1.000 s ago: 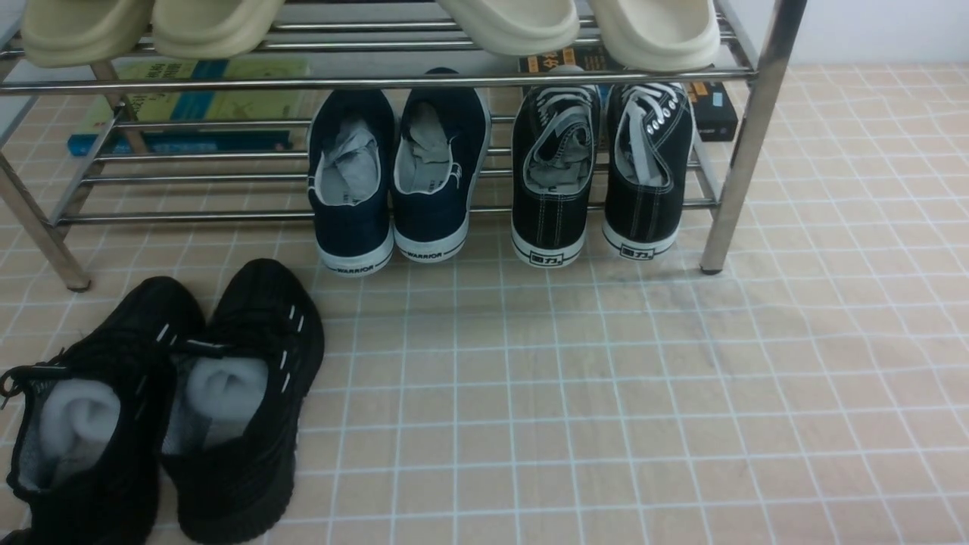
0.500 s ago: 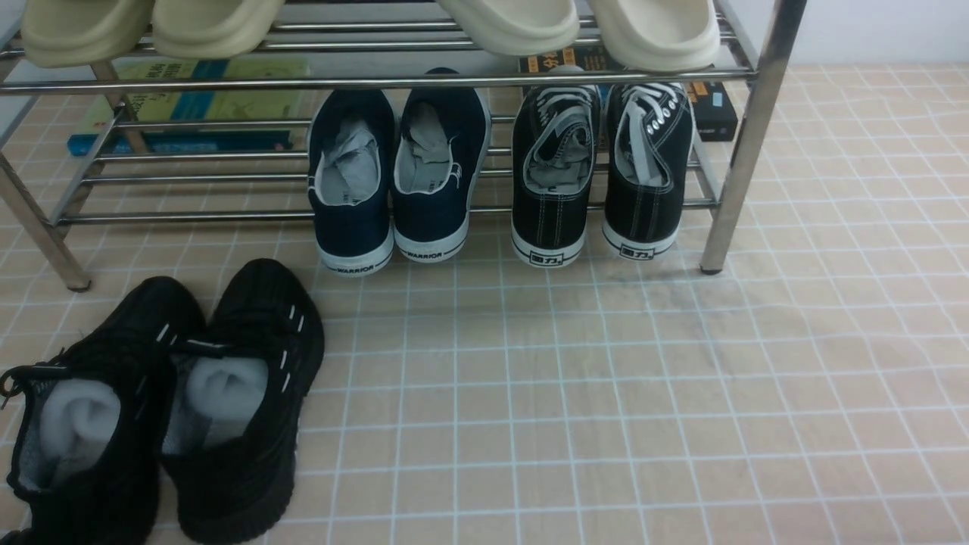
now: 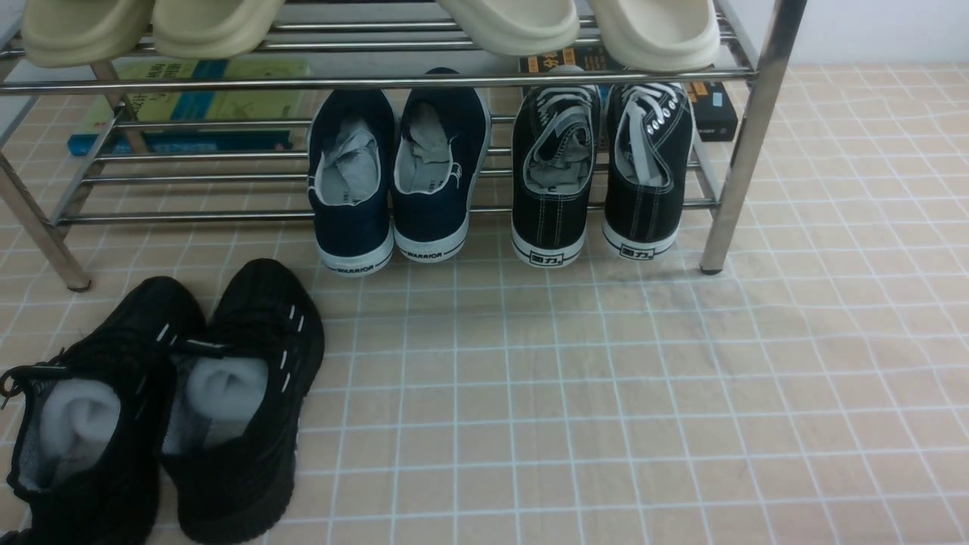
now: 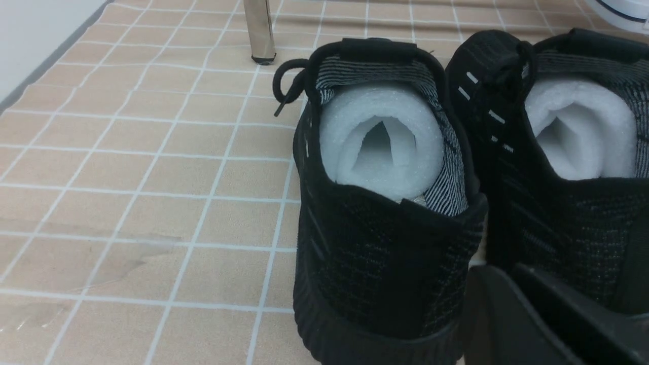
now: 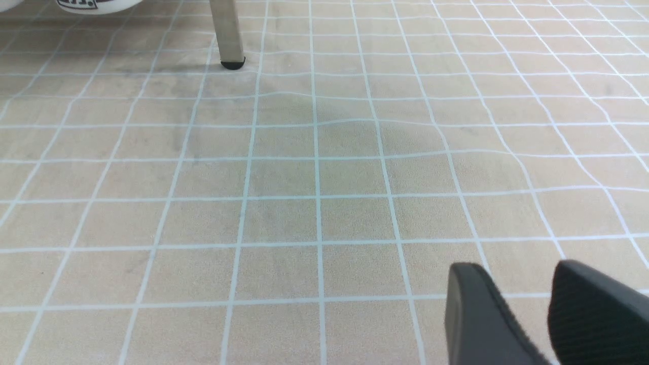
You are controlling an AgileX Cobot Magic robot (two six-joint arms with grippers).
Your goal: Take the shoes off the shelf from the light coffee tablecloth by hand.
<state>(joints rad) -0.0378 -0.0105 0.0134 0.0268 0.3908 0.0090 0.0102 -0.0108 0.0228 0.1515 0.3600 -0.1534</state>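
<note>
Left wrist view: shoes (image 4: 390, 203) stand heel-first just beyond the left hand (image 4: 537, 324), its grip unclear; right hand (image 5: 527, 314) slightly parted, empty.

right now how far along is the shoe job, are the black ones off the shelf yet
Done: the shoes stand side by side on the tablecloth, in front of the shelf and clear of it. In hand: nothing. The left claw sits just behind their heels, holding nothing; the right claw hangs over bare cloth. Left: little, it seems, beyond pulling the arms back.
</note>
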